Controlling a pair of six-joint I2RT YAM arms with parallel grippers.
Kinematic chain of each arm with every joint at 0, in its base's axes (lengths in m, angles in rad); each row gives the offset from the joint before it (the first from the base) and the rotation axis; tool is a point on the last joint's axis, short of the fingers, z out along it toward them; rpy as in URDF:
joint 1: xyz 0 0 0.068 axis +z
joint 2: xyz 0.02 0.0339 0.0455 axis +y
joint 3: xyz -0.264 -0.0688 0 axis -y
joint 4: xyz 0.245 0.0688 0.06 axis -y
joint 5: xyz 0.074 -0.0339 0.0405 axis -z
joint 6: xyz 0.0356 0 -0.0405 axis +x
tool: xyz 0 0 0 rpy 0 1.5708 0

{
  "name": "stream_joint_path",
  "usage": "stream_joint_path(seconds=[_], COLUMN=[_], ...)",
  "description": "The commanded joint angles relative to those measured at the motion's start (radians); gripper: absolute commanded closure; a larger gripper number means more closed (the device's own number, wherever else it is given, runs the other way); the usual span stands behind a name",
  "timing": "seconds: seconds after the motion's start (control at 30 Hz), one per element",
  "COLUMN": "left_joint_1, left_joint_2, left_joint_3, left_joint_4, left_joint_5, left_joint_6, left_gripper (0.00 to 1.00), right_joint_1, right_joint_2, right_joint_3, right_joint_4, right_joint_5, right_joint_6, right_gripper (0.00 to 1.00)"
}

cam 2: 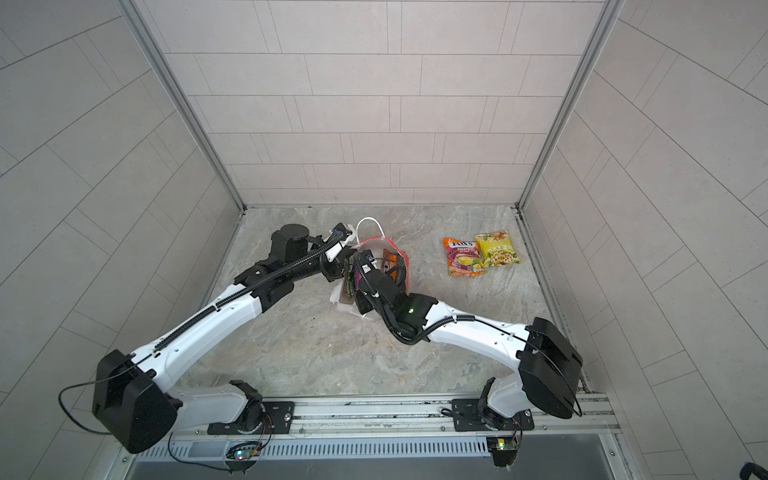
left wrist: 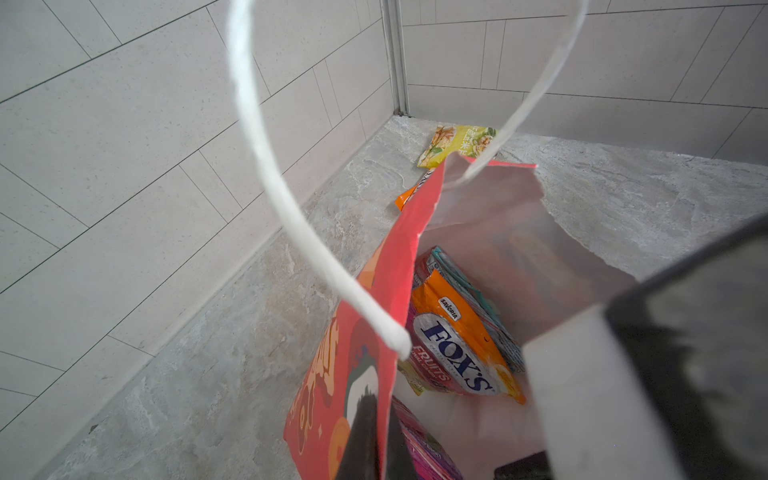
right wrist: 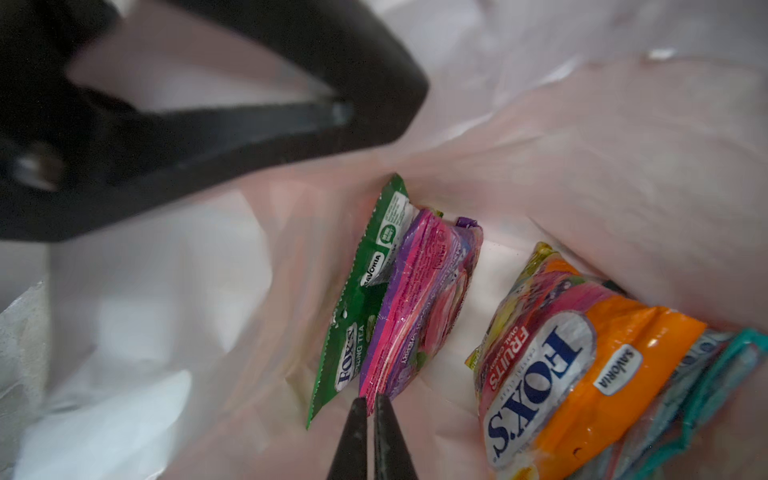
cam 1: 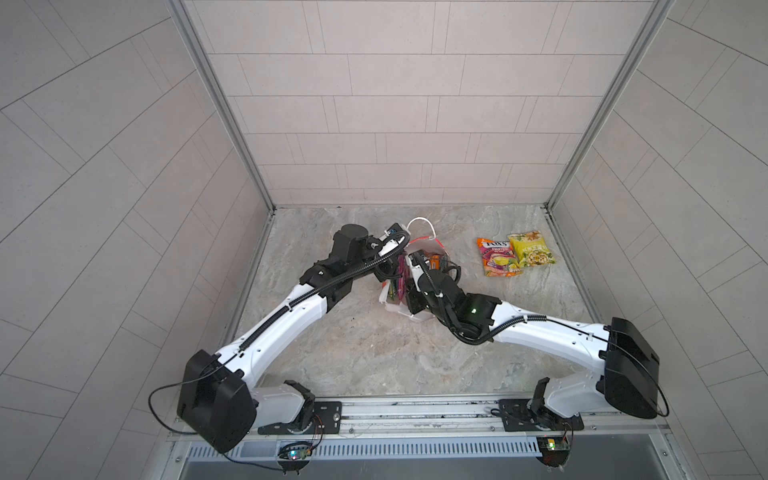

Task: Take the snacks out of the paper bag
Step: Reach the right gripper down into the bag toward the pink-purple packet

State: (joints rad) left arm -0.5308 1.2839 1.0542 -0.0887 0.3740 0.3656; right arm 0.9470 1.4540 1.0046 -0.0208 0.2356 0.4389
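Note:
The red paper bag (cam 1: pixel 430 241) (cam 2: pixel 405 266) stands at mid-table between both arms. My left gripper (left wrist: pixel 382 399) is shut on the bag's red side wall (left wrist: pixel 365 353), one finger outside and one inside. My right gripper (right wrist: pixel 371 398) reaches down into the bag and is shut on the edge of a purple-pink packet (right wrist: pixel 419 299). A green packet (right wrist: pixel 365 316) leans against that one. An orange FOX'S packet (right wrist: pixel 582 374) (left wrist: pixel 457 345) and a light blue one (right wrist: pixel 727 374) lie against the opposite wall. Both top views hide the right fingers inside the bag.
Two snacks lie on the table right of the bag: an orange-pink FOX'S packet (cam 1: pixel 498 257) (cam 2: pixel 463 257) and a yellow packet (cam 1: pixel 532 249) (cam 2: pixel 496 249) (left wrist: pixel 457 143). A white cord handle (left wrist: pixel 291 208) arches above the bag. Tiled walls enclose the table at the back and on both sides.

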Motion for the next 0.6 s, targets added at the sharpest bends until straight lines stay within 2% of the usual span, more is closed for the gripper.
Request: stream_joint_path(seconds=[0.0, 0.43, 0.57], left_joint_1=[-0.003, -0.003, -0.003], left_joint_2=[-0.022, -0.028, -0.029], left_joint_3=[0.001, -0.001, -0.002], left_joint_4=[-0.010, -0.013, -0.013], left_joint_5=[0.005, 0.001, -0.001], left_joint_6=[-0.006, -0.005, -0.005], left_gripper=[1.00, 1.00, 1.00], right_joint_1=[-0.012, -0.077, -0.080], right_joint_2=[0.032, 0.110, 0.118], right_joint_3=[-0.023, -0.051, -0.045], right_joint_4=[0.058, 0.162, 0.183], right_joint_5=[-0.013, -0.072, -0.077], right_joint_6=[0.048, 0.118, 0.120], right_gripper=[0.92, 0.91, 0.86])
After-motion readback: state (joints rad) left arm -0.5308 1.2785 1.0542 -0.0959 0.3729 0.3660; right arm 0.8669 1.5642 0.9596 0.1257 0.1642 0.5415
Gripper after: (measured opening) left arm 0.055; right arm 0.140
